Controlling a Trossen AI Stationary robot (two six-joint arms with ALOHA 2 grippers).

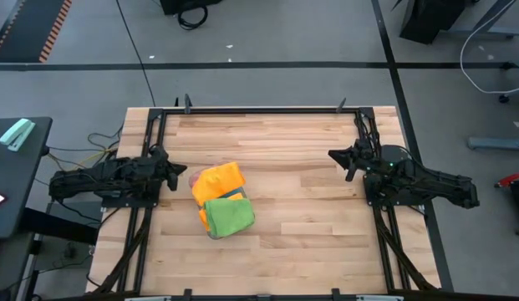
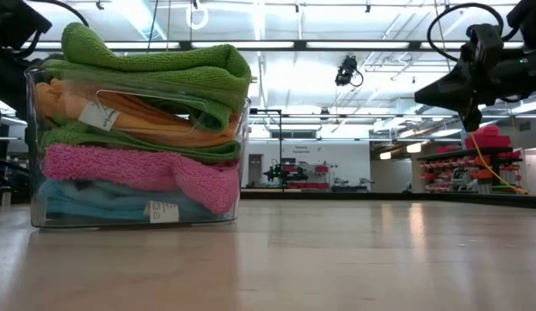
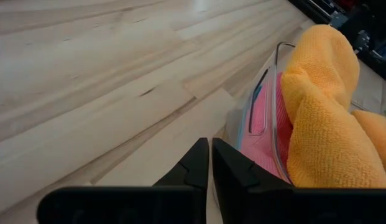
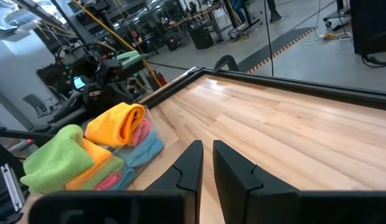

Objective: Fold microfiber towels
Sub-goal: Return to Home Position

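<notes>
Microfiber towels (image 2: 138, 130) are sitting folded & stacked inside the clear bin (image 2: 243, 130), which is resting on the counter (image 1: 301, 201), left of ctr and nearer the left arm. In the low view the stack is showing, top to bottom: green towel (image 2: 155, 60) bulging above the rim, orange towel (image 2: 147, 117), another green layer, pink towel (image 2: 129, 166), and blue towel (image 2: 95, 200) at the bottom. White tags are showing thru the bin wall. From above, orange is lying at one end of the bin w/ green covering the other end. Left gripper (image 1: 174, 173) is hovering just beside the bin. Its fingers (image 3: 196, 165) are pressed nearly together, clenched on nothing, w/ orange & pink cloth showing close by behind the bin wall in its wrist view. Right gripper (image 1: 341, 159) is hanging over the right side of the counter, well apart from the bin and pointing toward it. Its fingers (image 4: 191, 165) are drawn close w/ only a thin slit between them, also grasping nothing. Both arms are reaching in from the counter's side edges.
</notes>
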